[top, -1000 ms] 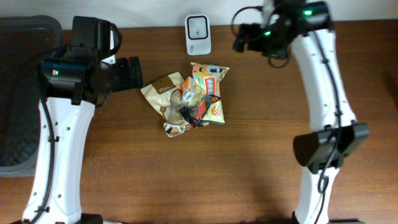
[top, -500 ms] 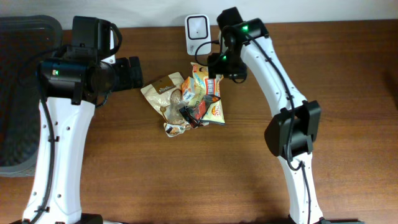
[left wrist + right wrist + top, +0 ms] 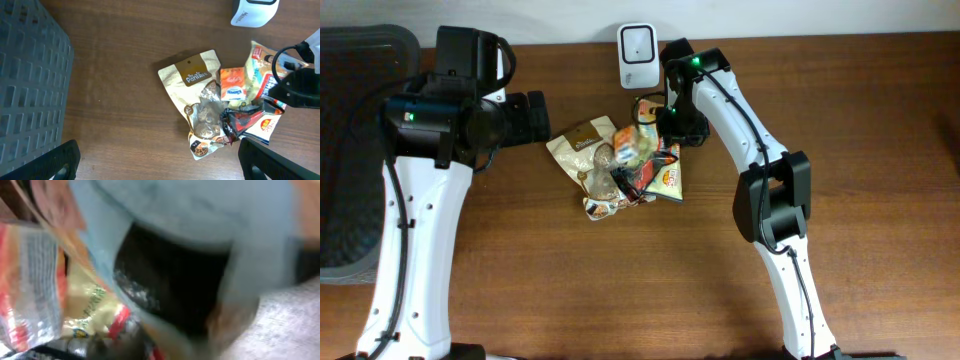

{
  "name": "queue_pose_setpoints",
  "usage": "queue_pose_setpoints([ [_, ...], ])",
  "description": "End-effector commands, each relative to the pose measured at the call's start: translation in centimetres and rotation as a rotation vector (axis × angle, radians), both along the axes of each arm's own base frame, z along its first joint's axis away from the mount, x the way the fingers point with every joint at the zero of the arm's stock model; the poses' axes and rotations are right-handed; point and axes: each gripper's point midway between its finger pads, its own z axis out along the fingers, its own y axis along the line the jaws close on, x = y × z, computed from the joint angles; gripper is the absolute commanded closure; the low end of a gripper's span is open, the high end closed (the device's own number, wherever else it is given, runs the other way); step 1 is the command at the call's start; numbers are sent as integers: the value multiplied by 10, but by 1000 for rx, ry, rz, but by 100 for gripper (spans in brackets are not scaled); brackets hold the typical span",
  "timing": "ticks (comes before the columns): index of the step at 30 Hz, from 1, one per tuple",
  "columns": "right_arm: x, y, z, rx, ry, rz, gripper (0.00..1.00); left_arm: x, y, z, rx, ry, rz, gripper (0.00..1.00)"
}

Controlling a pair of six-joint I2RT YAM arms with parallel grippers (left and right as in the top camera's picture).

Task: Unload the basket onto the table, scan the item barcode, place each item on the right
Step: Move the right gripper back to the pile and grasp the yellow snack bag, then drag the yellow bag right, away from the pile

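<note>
A heap of snack packets lies at the table's middle: a beige pouch (image 3: 582,140) (image 3: 192,77), an orange packet (image 3: 232,85) and a yellow-red snack packet (image 3: 636,141) (image 3: 257,65). My right gripper (image 3: 660,135) has come down onto the heap's right side and is shut on the yellow-red packet, which bunches under it. The right wrist view is a blur filled with packet wrappers. The white barcode scanner (image 3: 638,55) (image 3: 255,11) stands at the far edge behind the heap. My left gripper (image 3: 538,117) (image 3: 165,160) hovers left of the heap, open and holding nothing.
A dark grey slatted basket (image 3: 350,150) (image 3: 30,75) takes up the table's left end. A white-yellow packet (image 3: 667,180) and a dark red wrapper (image 3: 235,122) lie at the heap's near side. Bare wood spreads over the near half and right of the table.
My right arm swung in from the far right, dropped onto the heap and its jaws shut. The yellow-red packet's far left edge has drawn in rightward. The left arm has not moved.
</note>
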Motion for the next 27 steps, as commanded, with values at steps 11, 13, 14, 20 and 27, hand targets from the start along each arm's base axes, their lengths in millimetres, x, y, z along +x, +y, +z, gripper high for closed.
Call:
queue_pose_setpoints([
  [11,-33,-100,77,-107,91,-195,96,1,1,1,1,-2,11,1],
  [13,-38,-115,84,-155,94,-206,96,1,1,1,1,-1,11,1],
  [14,-37,-119,87,-167,82,-210,96,1,1,1,1,-1,11,1],
  [20,-37,-120,93,-167,66,-212,96,1,1,1,1,-2,11,1],
  [27,-37,-123,94,-181,62,-212,95,1,1,1,1,-1,11,1],
])
